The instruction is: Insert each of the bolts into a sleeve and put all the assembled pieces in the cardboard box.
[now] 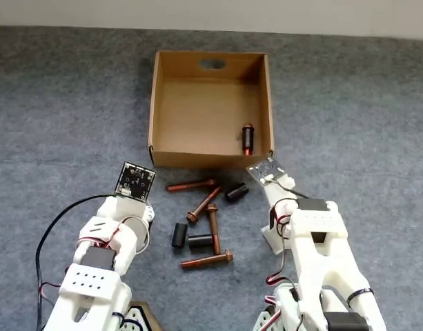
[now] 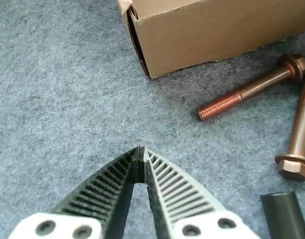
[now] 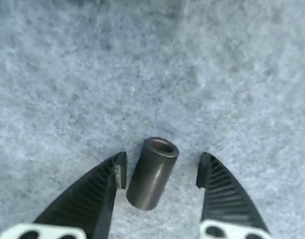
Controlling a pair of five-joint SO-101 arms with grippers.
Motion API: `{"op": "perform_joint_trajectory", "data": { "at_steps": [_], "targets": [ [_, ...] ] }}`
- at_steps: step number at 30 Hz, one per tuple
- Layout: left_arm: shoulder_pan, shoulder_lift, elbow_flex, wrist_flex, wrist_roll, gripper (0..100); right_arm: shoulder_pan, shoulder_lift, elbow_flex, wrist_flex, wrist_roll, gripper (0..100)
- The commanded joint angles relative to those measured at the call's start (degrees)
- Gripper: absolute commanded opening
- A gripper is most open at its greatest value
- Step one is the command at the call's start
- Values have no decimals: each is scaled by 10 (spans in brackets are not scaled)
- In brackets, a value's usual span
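Observation:
The open cardboard box (image 1: 154, 103) stands at the far middle of the carpet, and one bolt in a sleeve (image 1: 247, 140) lies by its right wall. Several bare copper bolts (image 1: 192, 185) (image 1: 206, 260) and three black sleeves (image 1: 237, 192) (image 1: 179, 234) (image 1: 199, 241) lie in front of the box. My right gripper (image 3: 162, 160) is open low over the carpet, with a black sleeve (image 3: 152, 174) lying between its fingers, touching neither. My left gripper (image 2: 141, 154) is shut on nothing, just short of the box's near left corner (image 2: 142, 55), with two bolts (image 2: 252, 92) (image 2: 297, 134) beside it.
Grey carpet covers the whole table. The left arm (image 1: 104, 241) stands left of the loose parts and the right arm (image 1: 315, 234) right of them. Another sleeve's end (image 2: 284, 214) lies close to the left gripper. Open carpet lies on both sides of the box.

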Motion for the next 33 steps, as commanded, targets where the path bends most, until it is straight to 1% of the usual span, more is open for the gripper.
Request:
{"op": "perform_joint_trajectory", "data": {
  "at_steps": [1, 3, 12, 16, 17, 19, 21, 23, 26, 28, 30, 33],
  "targets": [
    [7, -9, -2, -7, -3, 11, 0, -12, -1, -5, 15, 162],
    [7, -9, -2, -7, -3, 11, 0, -12, -1, -8, 14, 132],
    [7, -9, -2, -7, -3, 11, -3, -12, 62, -86, 12, 132],
    [7, -9, -2, -7, -3, 11, -1, -13, 72, -87, 12, 121],
    [7, -9, -2, -7, -3, 11, 0, -14, 72, -87, 12, 95],
    [7, -9, -2, -7, -3, 11, 2, -20, 68, -84, 11, 0],
    [7, -9, -2, -7, -3, 11, 15, -22, 57, -64, -20, 15],
    [7, -9, -2, -7, -3, 11, 22, -33, 16, -25, -50, 5],
    [7, -9, -2, -7, -3, 11, 21, -91, -51, 60, -75, 6],
    [7, -9, -2, -7, -3, 11, 15, -162, -82, 100, -100, 6],
    [7, -9, -2, -7, -3, 11, 1, -248, -89, 116, -121, 6],
    [7, -9, -2, -7, -3, 11, -30, -375, -51, 116, -140, 6]
  ]
}}
